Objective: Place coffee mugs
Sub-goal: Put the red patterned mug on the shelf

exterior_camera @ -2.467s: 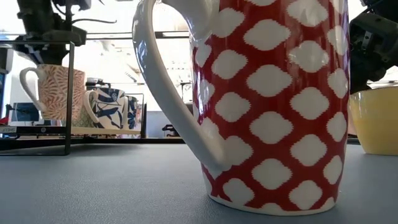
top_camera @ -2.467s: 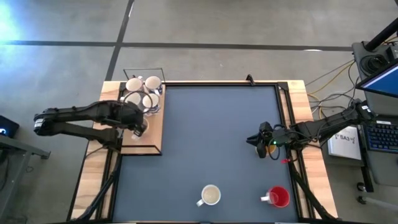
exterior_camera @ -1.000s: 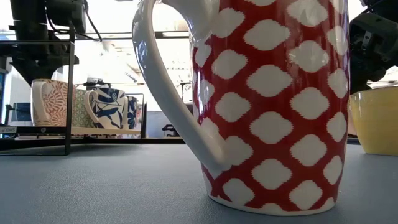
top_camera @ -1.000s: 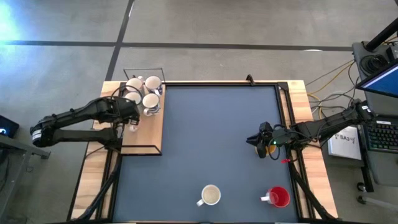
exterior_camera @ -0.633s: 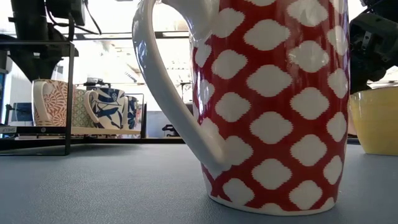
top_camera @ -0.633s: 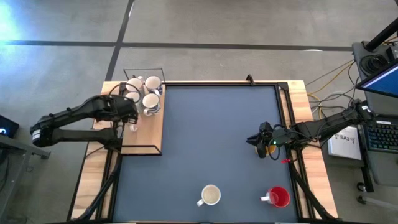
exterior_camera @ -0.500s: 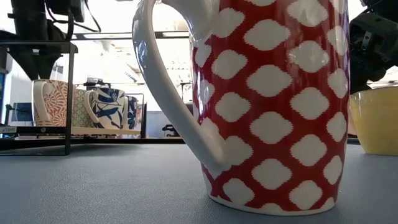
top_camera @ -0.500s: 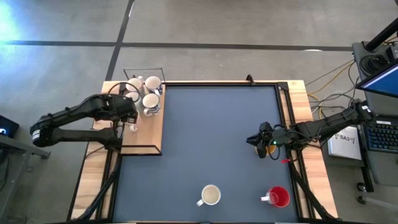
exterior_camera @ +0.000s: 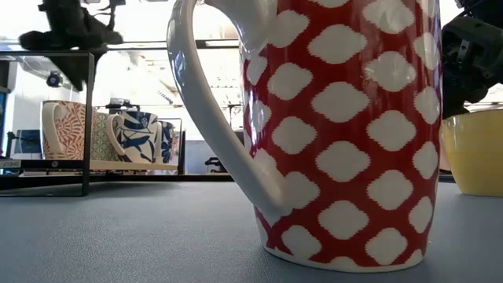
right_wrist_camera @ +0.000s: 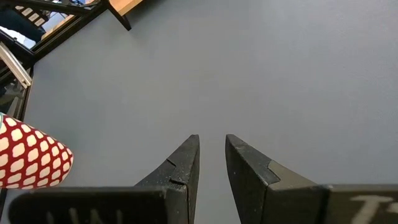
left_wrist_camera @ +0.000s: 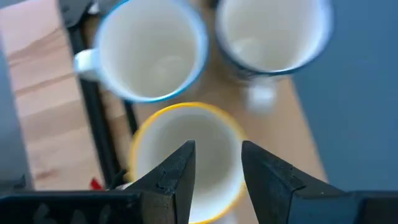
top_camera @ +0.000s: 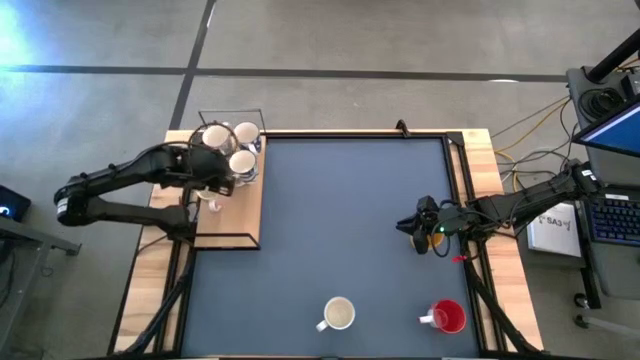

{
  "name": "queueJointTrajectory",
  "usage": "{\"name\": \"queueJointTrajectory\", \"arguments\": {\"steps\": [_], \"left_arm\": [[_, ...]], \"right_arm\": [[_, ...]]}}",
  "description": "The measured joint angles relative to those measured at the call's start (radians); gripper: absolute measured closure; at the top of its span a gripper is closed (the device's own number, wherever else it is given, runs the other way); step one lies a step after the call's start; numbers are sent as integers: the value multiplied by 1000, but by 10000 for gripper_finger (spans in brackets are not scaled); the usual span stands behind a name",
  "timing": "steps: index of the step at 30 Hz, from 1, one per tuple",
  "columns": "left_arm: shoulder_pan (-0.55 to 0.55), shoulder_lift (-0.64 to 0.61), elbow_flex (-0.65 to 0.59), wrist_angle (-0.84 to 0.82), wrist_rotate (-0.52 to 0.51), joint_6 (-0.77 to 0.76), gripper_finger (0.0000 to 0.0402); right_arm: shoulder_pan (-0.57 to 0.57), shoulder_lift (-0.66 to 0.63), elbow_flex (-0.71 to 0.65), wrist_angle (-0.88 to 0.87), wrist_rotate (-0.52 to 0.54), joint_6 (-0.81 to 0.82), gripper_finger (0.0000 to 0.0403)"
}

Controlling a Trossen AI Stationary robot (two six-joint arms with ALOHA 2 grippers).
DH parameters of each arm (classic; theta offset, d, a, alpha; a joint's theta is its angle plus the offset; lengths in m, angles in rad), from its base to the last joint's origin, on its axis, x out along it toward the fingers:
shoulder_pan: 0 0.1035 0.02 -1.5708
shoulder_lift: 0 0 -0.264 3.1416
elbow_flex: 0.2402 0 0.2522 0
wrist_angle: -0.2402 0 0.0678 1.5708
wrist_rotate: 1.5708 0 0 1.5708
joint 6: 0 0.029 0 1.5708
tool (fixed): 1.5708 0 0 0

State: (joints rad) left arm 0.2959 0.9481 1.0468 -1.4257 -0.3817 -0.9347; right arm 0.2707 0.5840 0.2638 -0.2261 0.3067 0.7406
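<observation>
Several coffee mugs stand on a wooden shelf (top_camera: 247, 215) at the table's far left: a blue-rimmed one (left_wrist_camera: 149, 56), a dark-rimmed one (left_wrist_camera: 270, 34) and a yellow-rimmed one (left_wrist_camera: 186, 155). My left gripper (left_wrist_camera: 214, 149) hangs open above the yellow-rimmed mug, clear of it, and shows high over the shelf (exterior_camera: 71, 35). A red mug with white marks (exterior_camera: 338, 134) and a cream mug (top_camera: 338, 314) stand near the table's front edge. My right gripper (right_wrist_camera: 211, 152) waits near the right edge, its fingers a little apart, with nothing between them.
A black wire frame (exterior_camera: 86, 118) surrounds the shelf and its patterned mugs (exterior_camera: 141, 135). A yellow mug (exterior_camera: 475, 149) shows at the low view's right. The dark mat (top_camera: 340, 210) between shelf and right gripper is bare. Cables and a desk lie beyond the right edge.
My left gripper has risen from the patterned mug at the shelf's near end and moved toward the table's far edge, over the other mugs. That mug stays standing on the shelf.
</observation>
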Motion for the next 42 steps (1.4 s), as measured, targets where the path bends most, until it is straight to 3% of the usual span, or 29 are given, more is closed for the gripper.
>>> {"name": "queueJointTrajectory", "arguments": {"steps": [20,32,42], "left_arm": [[-384,526,358,136,2,-19,288],[-488,772,528,247,139,-18,288],[-509,861,595,277,142,24,288]], "right_arm": [[0,0,0,0,0,0,335],[0,0,0,0,0,0,335],[0,0,0,0,0,0,335]]}}
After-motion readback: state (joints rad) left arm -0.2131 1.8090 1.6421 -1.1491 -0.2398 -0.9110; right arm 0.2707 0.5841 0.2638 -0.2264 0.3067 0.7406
